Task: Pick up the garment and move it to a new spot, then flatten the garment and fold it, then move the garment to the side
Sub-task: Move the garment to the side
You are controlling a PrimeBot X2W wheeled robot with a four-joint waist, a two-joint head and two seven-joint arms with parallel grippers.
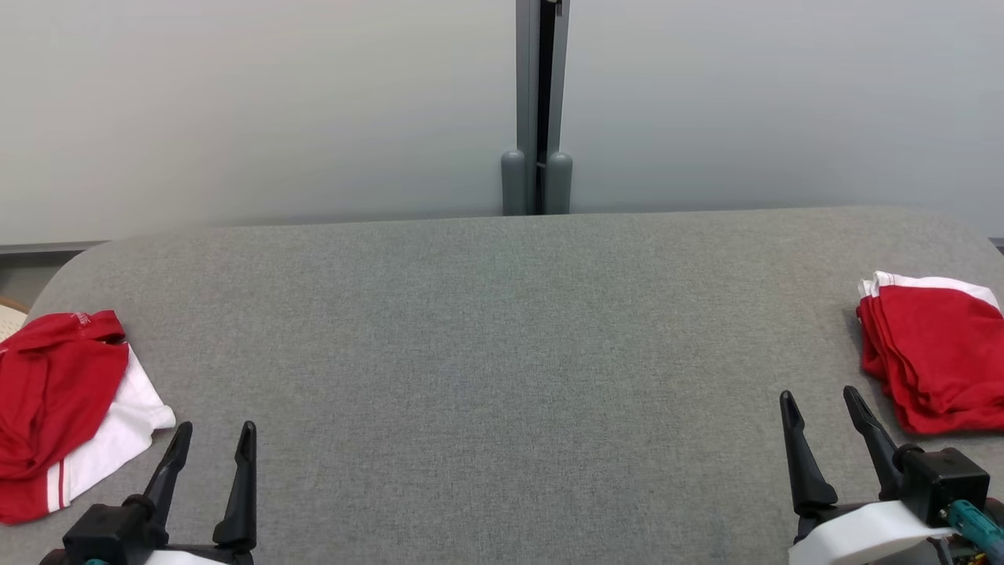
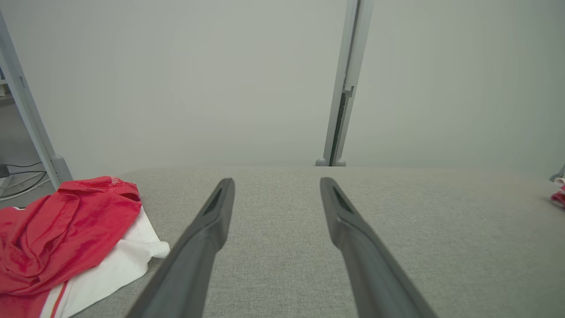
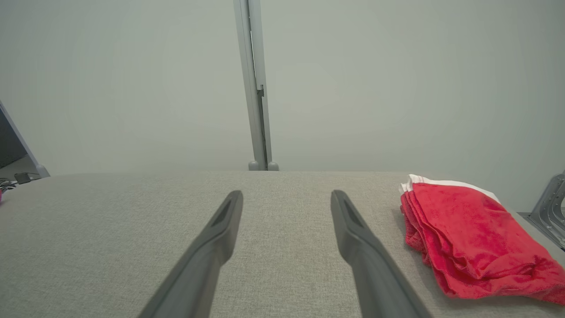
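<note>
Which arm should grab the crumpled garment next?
Left, likely. The open left gripper sits beside the crumpled garment; the right gripper is across the table by the folded stack.

Grey table [image 1: 502,353]; crumpled garment [image 1: 55,400] (left), folded stack [image 1: 933,361]

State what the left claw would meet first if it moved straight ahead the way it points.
Nothing nearby: the left claw points over bare table; the crumpled red garment lies off to its left. Past the far edge, probably the pale wall.
</note>
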